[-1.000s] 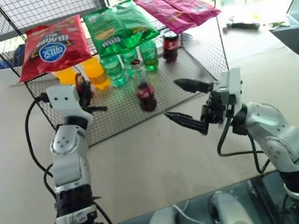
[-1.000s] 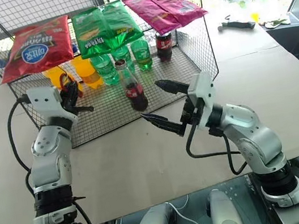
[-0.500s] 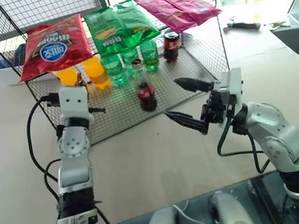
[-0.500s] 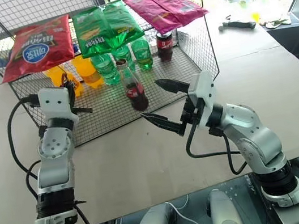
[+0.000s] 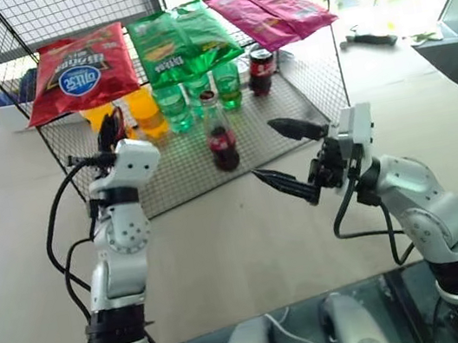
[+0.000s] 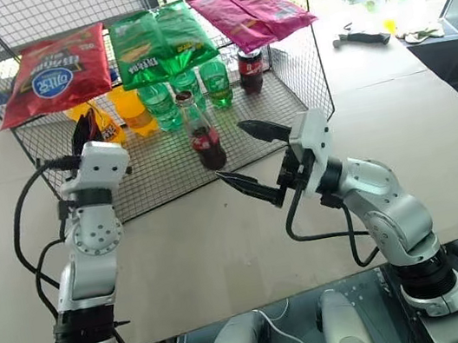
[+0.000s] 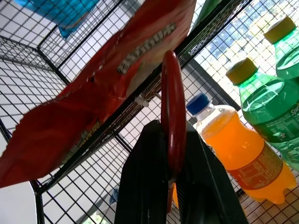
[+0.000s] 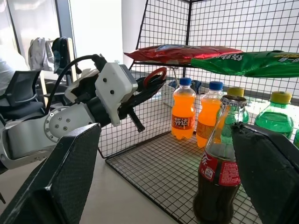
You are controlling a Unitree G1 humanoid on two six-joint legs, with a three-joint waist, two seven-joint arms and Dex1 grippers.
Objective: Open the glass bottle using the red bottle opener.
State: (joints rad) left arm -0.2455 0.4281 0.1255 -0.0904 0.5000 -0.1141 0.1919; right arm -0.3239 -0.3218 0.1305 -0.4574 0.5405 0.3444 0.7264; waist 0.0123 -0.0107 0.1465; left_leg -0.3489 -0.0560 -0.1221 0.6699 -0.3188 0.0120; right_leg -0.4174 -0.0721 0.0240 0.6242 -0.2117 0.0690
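Observation:
The glass bottle (image 5: 221, 135) of dark cola with a red label stands upright at the front of the wire rack's floor (image 5: 194, 173). My left gripper (image 5: 107, 137) is shut on the red bottle opener (image 7: 173, 107), whose ring head sticks out past the fingertips. It is tilted upward at the rack's left front corner, well left of the bottle. The opener (image 8: 154, 77) also shows in the right wrist view. My right gripper (image 5: 264, 150) hangs open just right of the bottle, pointing at it, with nothing between its fingers.
Red (image 5: 76, 69), green (image 5: 185, 42) and pink (image 5: 272, 10) chip bags lie on the rack's upper shelf. Orange (image 5: 144, 111) and green (image 5: 174, 106) soda bottles and a squat dark cola bottle (image 5: 261, 71) stand behind the glass bottle. A tool (image 5: 370, 39) lies far right.
My left gripper rolled at the wrist and drew back slightly; it now tilts upward with the opener, no longer sideways. The right arm and the bottle stayed put.

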